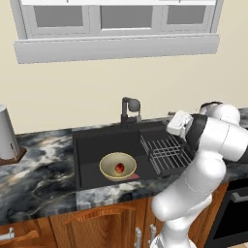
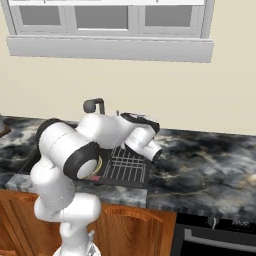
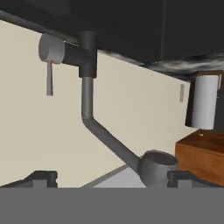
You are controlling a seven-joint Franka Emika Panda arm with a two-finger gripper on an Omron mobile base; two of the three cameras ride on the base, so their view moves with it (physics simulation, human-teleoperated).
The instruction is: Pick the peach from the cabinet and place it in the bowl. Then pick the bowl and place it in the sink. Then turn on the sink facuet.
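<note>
The pale yellow bowl (image 1: 105,163) stands in the dark sink (image 1: 92,143), left of centre, and the small reddish peach (image 1: 119,168) lies inside it. The dark grey sink faucet (image 1: 130,110) (image 2: 94,105) rises at the back rim of the sink. My hand (image 1: 177,124) hovers just right of the faucet, over the sink's back right corner. In the hand view the faucet (image 3: 87,100) appears upside down and close, its lever at upper left and its rounded head low in the middle. My gripper (image 3: 113,178) is open, nothing between its fingertips (image 3: 43,177). The cabinet is in view.
A dark wire rack (image 1: 164,152) (image 2: 127,167) fills the sink's right part. A white canister on a wooden base (image 1: 6,133) (image 3: 204,101) stands on the marble counter (image 1: 38,169) at the far left. Wooden cupboards (image 1: 106,223) run below, and a dark oven (image 1: 235,213) sits at lower right.
</note>
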